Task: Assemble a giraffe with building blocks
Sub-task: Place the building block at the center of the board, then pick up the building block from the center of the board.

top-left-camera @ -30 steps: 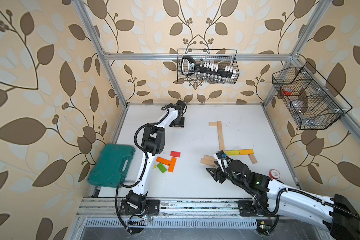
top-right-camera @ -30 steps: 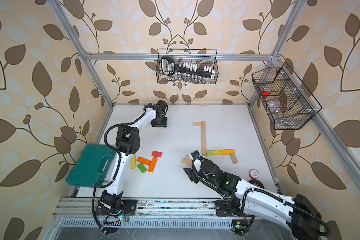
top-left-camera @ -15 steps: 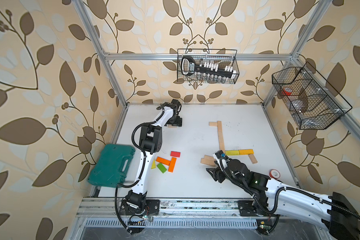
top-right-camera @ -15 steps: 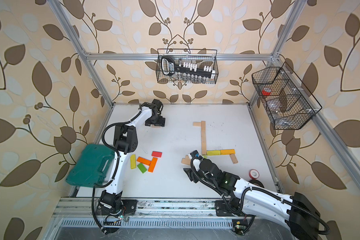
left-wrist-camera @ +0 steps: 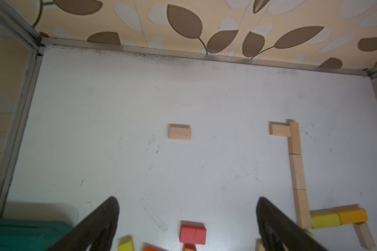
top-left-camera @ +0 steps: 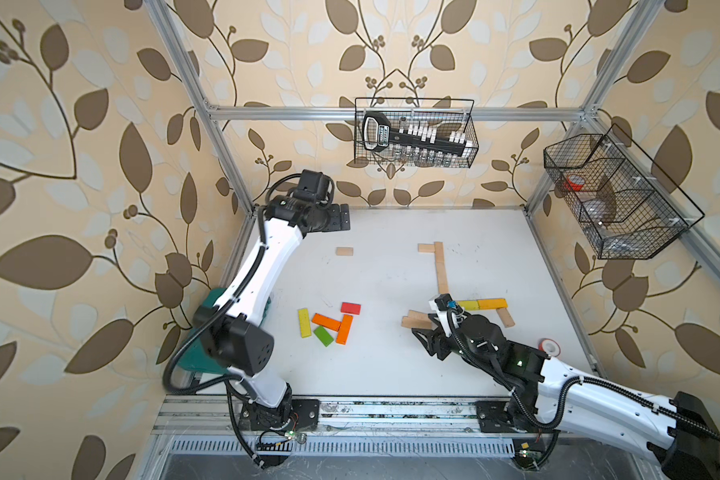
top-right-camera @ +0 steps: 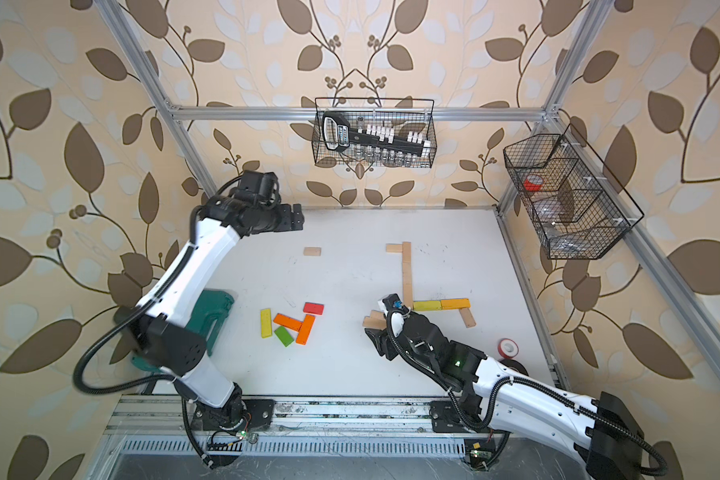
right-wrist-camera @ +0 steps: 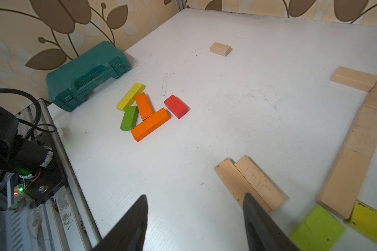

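Hovering spread wide and empty near the far left corner of the bench, the left jaws overlook a lone short pale block; the right jaws, parted and empty, sit just beside two pale planks

We saw the left pincer spread wide w/ nothing btwn its fingers, over the white bench. A short pale block lay alone. A line of pale planks ran end to end; a short pale piece touched its far end. A yellow block & orange block adjoined the near end. A red block lay well away from the pincer.
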You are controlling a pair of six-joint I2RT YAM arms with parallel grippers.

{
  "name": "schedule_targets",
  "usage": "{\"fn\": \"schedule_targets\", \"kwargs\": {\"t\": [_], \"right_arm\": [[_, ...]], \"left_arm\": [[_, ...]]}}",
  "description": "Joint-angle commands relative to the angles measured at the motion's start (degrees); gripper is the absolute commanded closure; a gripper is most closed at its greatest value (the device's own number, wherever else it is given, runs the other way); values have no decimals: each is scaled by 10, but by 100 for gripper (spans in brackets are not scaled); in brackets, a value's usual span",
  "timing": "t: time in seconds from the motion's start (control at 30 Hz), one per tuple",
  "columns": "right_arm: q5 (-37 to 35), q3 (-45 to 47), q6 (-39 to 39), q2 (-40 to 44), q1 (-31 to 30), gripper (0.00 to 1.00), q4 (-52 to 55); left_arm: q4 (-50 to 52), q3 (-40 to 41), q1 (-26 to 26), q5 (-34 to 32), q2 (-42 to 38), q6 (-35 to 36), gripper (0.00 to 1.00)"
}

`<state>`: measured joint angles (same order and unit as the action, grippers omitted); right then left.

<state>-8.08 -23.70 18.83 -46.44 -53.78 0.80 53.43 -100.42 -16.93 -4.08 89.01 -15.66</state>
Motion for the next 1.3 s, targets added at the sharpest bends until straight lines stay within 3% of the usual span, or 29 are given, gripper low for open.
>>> {"fn": "schedule_targets", "kwargs": {"t": [0.0,0.23,0.43,0.67,0.8,1.0,1.1,1.27], "right_arm": [[24,-7,26,6,-4,35,-3],[27,23,57,9,-29,36,-29],[23,49,72,-18,-47,36,-68],[28,60,83,-31,-61,37,-91],[29,60,86,-29,-65,37,-92],[33,59,90,-30,-68,38,-101],[37,57,90,-40,-69,38,-109],[45,54,94,-62,-73,38,-123]], "left_arm": [[54,116,-14,-25,-58,-50,2],[111,301,-16,-12,-221,-122,5],[93,402,-16,-16,-278,-190,8],[92,416,-16,-84,-204,-240,9],[62,423,-13,-107,-140,-236,18],[22,436,5,-117,-69,-221,30],[7,444,24,-123,-47,-209,30],[-22,452,45,-72,-15,-192,31]]}}
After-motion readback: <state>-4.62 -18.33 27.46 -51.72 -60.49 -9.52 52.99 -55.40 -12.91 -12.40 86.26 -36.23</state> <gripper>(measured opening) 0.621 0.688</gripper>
